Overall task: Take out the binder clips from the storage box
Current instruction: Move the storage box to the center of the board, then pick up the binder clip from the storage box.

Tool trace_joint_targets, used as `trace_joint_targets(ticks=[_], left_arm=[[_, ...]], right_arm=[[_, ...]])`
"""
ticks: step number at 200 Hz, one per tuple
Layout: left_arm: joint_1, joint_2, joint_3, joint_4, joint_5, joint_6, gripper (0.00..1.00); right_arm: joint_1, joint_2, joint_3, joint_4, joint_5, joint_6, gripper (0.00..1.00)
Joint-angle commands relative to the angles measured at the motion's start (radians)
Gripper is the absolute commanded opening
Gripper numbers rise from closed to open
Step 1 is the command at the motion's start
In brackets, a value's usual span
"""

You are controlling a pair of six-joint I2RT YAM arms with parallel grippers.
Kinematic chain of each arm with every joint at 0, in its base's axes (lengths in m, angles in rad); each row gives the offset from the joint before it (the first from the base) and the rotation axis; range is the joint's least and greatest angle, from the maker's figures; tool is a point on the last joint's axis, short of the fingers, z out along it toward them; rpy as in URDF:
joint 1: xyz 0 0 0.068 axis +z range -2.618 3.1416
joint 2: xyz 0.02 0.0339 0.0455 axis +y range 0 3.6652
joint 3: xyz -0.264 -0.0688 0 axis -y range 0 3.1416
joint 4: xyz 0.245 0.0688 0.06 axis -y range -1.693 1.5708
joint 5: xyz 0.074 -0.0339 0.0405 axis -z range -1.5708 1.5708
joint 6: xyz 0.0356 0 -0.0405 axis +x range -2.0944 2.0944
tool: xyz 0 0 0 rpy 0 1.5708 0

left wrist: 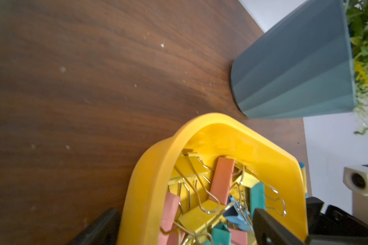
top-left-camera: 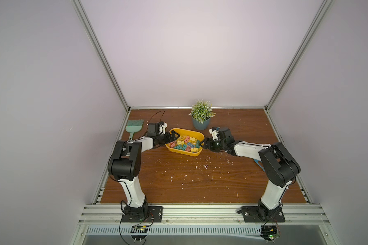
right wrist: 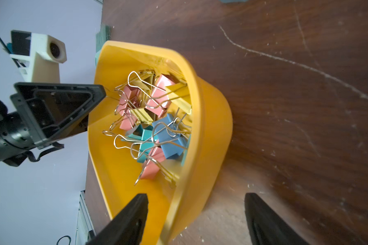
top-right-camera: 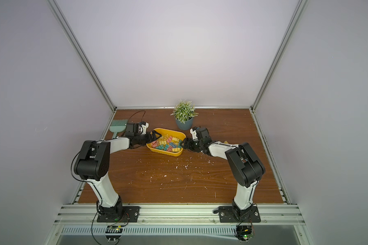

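The yellow storage box [top-left-camera: 185, 153] [top-right-camera: 166, 152] stands mid-table, and both arms reach in at its short ends. Several pastel binder clips [top-left-camera: 184, 144] [right wrist: 157, 118] lie tangled inside, heaped against its near long wall. My left gripper [top-left-camera: 173, 139] [left wrist: 185, 229] is open and straddles the left end wall [left wrist: 149, 169], with one finger outside and one among the clips [left wrist: 200, 214]. My right gripper [top-left-camera: 202, 144] [right wrist: 197, 218] is open too. It straddles the right end wall [right wrist: 212, 131], and a gap shows beside the outer finger. Neither gripper holds a clip.
A grey-blue plant pot [top-left-camera: 200, 124] [left wrist: 295, 70] stands just behind the box. A green brush [top-left-camera: 134, 127] lies at the back left. Something blue [top-left-camera: 259, 164] pokes out under the right arm. White specks dot the wooden table [top-left-camera: 189, 180] in front.
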Motion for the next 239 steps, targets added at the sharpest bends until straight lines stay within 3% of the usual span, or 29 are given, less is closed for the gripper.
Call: trace_joint_targets(ticks=[1, 41, 86, 109, 137, 153, 181, 200, 214, 239], left_arm=[[-0.05, -0.066, -0.042, 0.086, 0.077, -0.026, 1.0], [-0.117, -0.14, -0.132, 0.106, 0.071, -0.057, 1.0], [-0.121, -0.245, -0.292, 0.197, 0.011, -0.144, 1.0], [-0.123, -0.275, -0.315, 0.163, -0.036, -0.125, 1.0], [-0.122, -0.312, -0.301, 0.099, -0.118, -0.087, 1.0], [-0.122, -0.338, -0.285, 0.071, -0.158, -0.07, 1.0], [-0.122, -0.403, -0.277, 0.046, -0.246, -0.038, 1.0], [-0.123, -0.429, -0.272, 0.062, -0.208, -0.004, 1.0], [-0.139, -0.433, -0.258, 0.045, -0.201, 0.02, 1.0], [-0.203, -0.438, -0.227, -0.003, -0.257, 0.049, 1.0]], right_arm=[[0.002, -0.026, 0.023, -0.047, 0.008, -0.067, 0.79], [-0.009, -0.087, -0.017, -0.169, 0.132, -0.113, 0.81], [-0.017, -0.182, -0.084, -0.277, 0.214, -0.176, 0.84], [-0.023, -0.218, -0.066, -0.346, 0.287, -0.202, 0.85], [-0.035, -0.236, -0.032, -0.328, 0.273, -0.198, 0.83], [-0.034, -0.212, 0.024, -0.348, 0.28, -0.188, 0.76], [0.004, -0.199, 0.089, -0.363, 0.352, -0.214, 0.54], [0.037, -0.159, 0.177, -0.453, 0.437, -0.242, 0.41], [0.07, -0.123, 0.242, -0.526, 0.513, -0.267, 0.36], [0.121, -0.048, 0.336, -0.604, 0.55, -0.284, 0.36]])
